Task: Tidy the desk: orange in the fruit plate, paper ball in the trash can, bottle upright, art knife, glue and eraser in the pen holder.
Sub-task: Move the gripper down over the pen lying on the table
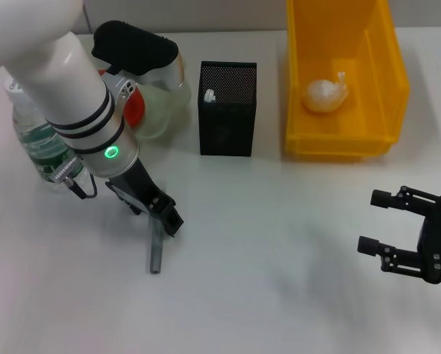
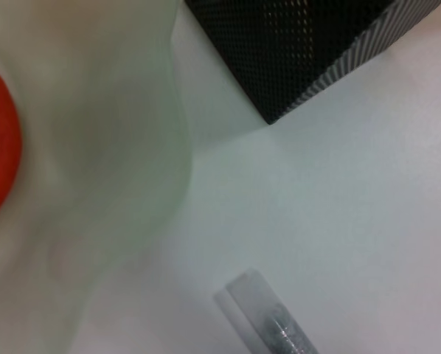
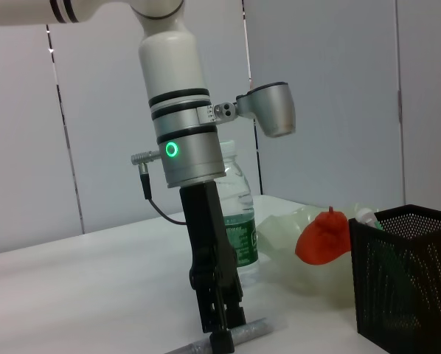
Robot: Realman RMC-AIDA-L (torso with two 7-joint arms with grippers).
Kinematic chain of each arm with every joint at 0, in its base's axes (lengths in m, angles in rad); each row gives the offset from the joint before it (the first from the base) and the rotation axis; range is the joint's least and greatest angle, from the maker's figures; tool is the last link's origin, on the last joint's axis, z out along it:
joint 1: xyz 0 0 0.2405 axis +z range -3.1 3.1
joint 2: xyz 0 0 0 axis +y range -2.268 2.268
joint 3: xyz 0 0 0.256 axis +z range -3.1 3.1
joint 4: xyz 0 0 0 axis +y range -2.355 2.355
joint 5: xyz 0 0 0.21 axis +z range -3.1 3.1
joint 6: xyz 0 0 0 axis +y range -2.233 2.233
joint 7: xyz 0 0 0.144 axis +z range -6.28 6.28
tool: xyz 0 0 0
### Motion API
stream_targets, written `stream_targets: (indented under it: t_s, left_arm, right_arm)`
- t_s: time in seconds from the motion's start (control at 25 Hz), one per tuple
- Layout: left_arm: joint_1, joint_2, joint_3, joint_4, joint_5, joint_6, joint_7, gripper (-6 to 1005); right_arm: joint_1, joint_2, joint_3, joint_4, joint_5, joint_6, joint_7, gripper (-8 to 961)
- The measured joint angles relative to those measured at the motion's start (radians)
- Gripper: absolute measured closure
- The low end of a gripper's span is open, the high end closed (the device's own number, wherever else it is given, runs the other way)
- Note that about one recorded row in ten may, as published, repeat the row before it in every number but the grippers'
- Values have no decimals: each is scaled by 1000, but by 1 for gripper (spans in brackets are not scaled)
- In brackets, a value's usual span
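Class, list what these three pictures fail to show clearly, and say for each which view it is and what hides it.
1. Orange, head view: mostly behind the left arm.
2. Bottle, head view: partly covered by the same arm.
3. Pen holder contents, head view: only a white tip shows above the mesh.
4. Art knife, left wrist view: cut off by the picture's edge.
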Motion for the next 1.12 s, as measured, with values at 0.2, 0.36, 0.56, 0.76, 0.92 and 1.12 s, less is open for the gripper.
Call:
stream_targets:
  t_s: [0.2, 0.36, 0.56, 0.76, 0.92, 1.12]
  left_arm:
    - [-1, 1, 27, 2, 0, -6, 2, 265]
    - [-1, 1, 34, 3, 0, -9, 3, 311]
    - [0, 1, 35, 6, 2, -6, 3, 365]
    - [0, -1, 37, 37, 3, 18, -3, 425]
    - [0, -1, 37, 39, 6, 24, -3, 450]
    - [-1, -1, 36, 40, 7, 22, -1, 449]
  right_arm:
    - [2, 0, 1, 0, 0, -3, 0, 198]
    - [3, 0, 1, 0, 0, -3, 0, 198]
    - [8, 0, 2, 0, 0, -3, 1, 198]
    - [10, -1, 1, 0, 0, 0, 4, 199]
    - [10, -1, 1, 0, 0, 1, 6, 199]
    - [10, -2, 2, 0, 2, 5, 6, 198]
